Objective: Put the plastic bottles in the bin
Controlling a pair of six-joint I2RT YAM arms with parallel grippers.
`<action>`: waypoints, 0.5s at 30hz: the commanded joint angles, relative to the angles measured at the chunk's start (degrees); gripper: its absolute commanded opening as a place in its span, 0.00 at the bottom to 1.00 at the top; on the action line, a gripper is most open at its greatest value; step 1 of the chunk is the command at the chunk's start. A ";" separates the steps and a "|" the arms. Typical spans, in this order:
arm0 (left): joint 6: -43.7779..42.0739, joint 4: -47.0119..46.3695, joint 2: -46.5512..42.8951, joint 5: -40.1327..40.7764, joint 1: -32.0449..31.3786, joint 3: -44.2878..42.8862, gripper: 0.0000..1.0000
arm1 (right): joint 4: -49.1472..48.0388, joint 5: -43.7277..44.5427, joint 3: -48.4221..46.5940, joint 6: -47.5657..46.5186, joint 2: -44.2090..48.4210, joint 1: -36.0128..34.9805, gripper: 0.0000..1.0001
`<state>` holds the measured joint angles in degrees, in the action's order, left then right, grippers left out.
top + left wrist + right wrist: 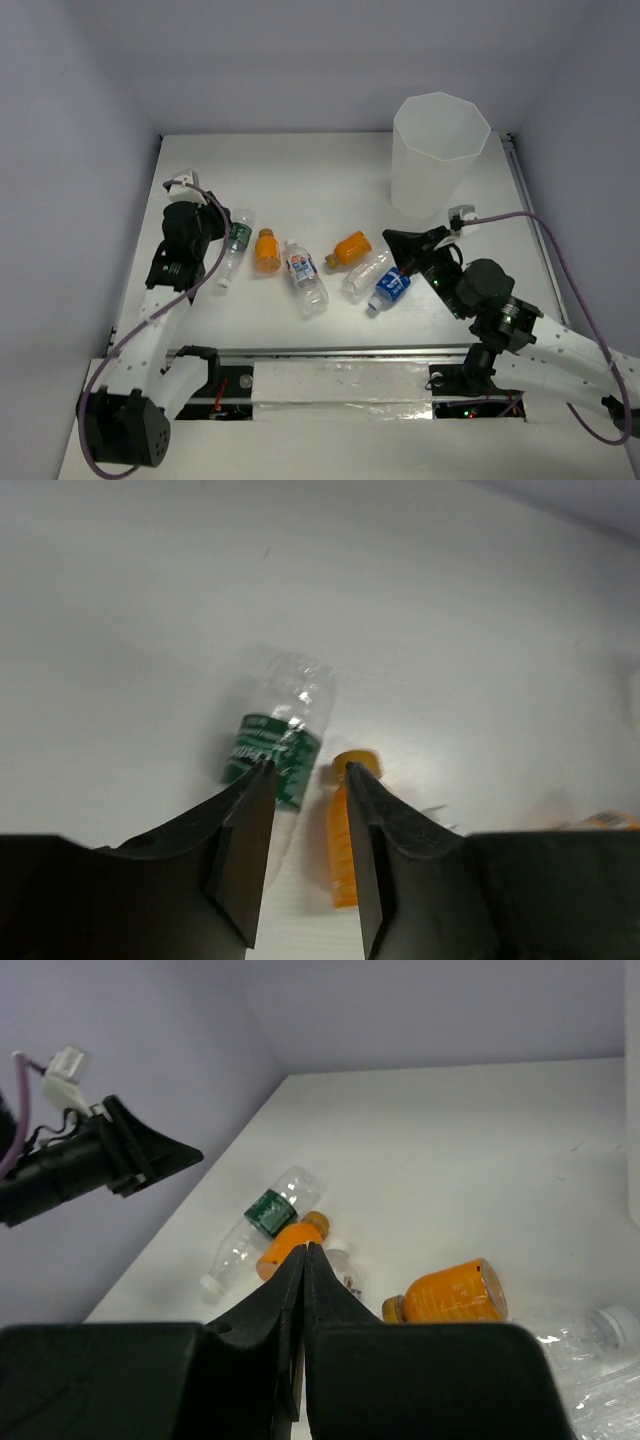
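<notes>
Well, all six plastic bottles (305, 275) lie in a loose row on the bench (330, 190), and the bin (438, 150) stands beyond the row's right end. This looks like the first pick. The left fingers (262, 780) stand partly open and empty, poised at the green-labelled bottle (272, 745), with an orange bottle (345, 830) just beside it. Next they need to drop and straddle the green one alone. The right fingers (305, 1260) are pressed together on nothing, near the blue-labelled bottle (390, 287).
</notes>
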<state>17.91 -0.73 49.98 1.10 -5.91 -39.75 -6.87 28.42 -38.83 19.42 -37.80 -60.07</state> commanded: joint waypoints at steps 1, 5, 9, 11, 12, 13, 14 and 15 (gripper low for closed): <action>-3.06 2.49 4.07 5.12 0.20 -2.79 0.31 | -4.20 -3.99 -1.34 0.70 -1.57 -0.39 0.03; -5.25 4.42 11.35 6.46 0.20 -4.80 0.61 | -3.68 -6.19 -1.51 1.58 -2.98 -0.39 0.05; -6.57 5.13 19.26 4.26 0.20 -6.48 0.76 | -2.71 -6.80 -2.04 1.67 -5.69 -0.39 0.13; -6.57 4.34 20.24 4.35 0.20 -6.31 0.84 | -1.66 -6.72 -2.48 1.94 -7.28 -0.39 0.20; -6.57 3.20 21.03 4.17 0.20 -6.13 0.89 | -1.22 -7.06 -3.09 2.11 -8.07 -0.39 0.28; -6.66 3.02 21.65 3.73 0.20 -6.13 0.90 | -0.95 -7.59 -3.36 2.11 -9.64 -0.39 0.32; -6.66 3.37 22.44 3.03 0.20 -6.83 0.90 | -0.77 -9.25 -3.53 2.11 -10.44 -0.39 0.35; -6.66 3.89 23.93 2.42 0.20 -7.27 0.90 | -0.60 -10.05 -4.23 2.11 -11.23 -0.39 0.40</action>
<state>12.29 4.14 72.71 4.73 -5.91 -44.05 -6.76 21.52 -39.66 21.45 -47.27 -60.07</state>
